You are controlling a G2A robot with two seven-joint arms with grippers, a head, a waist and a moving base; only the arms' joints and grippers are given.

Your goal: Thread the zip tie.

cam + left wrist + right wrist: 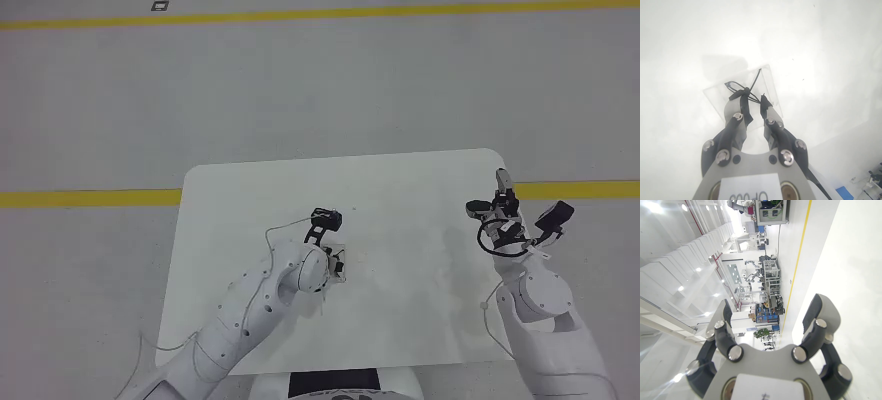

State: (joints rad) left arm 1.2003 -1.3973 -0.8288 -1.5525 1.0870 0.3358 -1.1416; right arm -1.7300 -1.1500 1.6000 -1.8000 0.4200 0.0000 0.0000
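Left gripper point(753, 97) nearly closed at the looped zip tie point(747, 89) on its clear plate point(770, 83), right gripper point(771, 301) spread-jawed, raised well off right.

A white rectangular table point(420, 300) stands on a pale grey floor point(300, 90). Two yellow tape lines point(320, 14) cross that floor.

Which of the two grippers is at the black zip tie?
The left gripper, at the zip tie on the clear plate. The right gripper stands at the edge of the table, jaws open and empty.
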